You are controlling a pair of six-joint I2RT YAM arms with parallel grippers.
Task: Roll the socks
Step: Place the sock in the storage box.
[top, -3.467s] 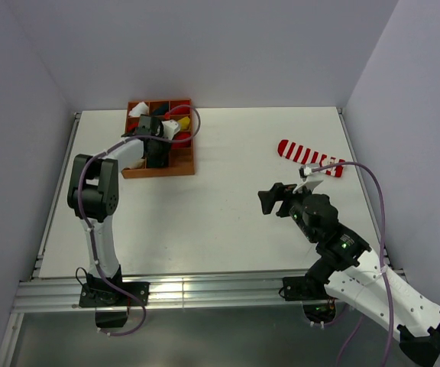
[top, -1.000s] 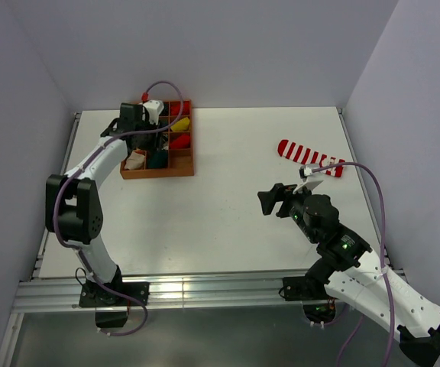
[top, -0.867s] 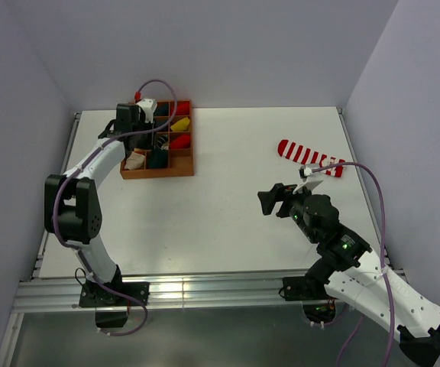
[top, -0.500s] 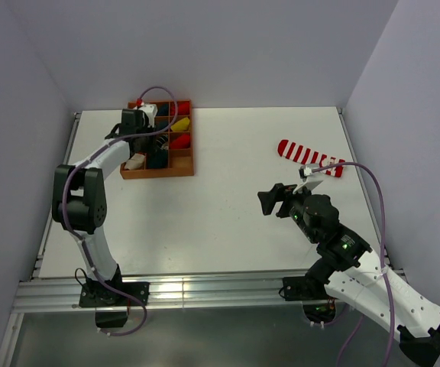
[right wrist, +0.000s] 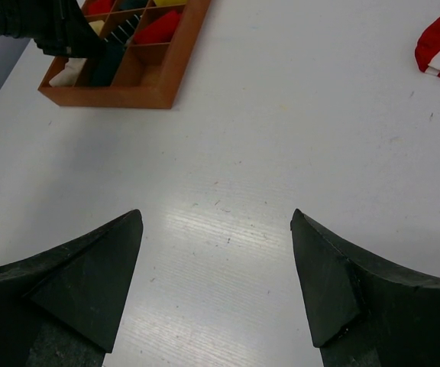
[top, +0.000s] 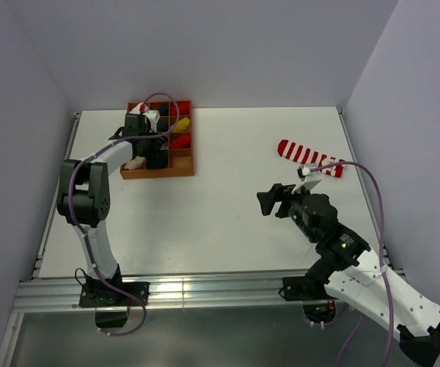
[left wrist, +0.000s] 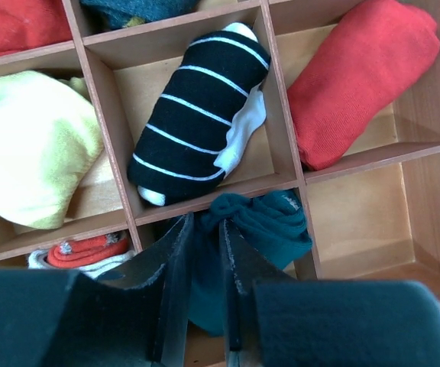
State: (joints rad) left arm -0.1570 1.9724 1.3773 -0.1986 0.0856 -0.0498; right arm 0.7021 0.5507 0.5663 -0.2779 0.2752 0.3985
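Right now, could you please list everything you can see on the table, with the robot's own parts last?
white table: one, white, under everything
brown wooden divided tray: one, brown, far left of the table
red-and-white striped sock: one, lying flat, far right of the table
black rolled sock with white stripes: one, middle compartment
plain red rolled bundles: two, one right of the black roll, one at top left
pale yellow rolled bundle: one, left of the black roll
dark blue bundle: one, mostly cut off at top
dark green sock: one, compartment below the black roll
cream-and-red sock: one, partly hidden, left of the green
left end effector: black, pinching the dark green sock
right end effector: black, open, empty, over bare table
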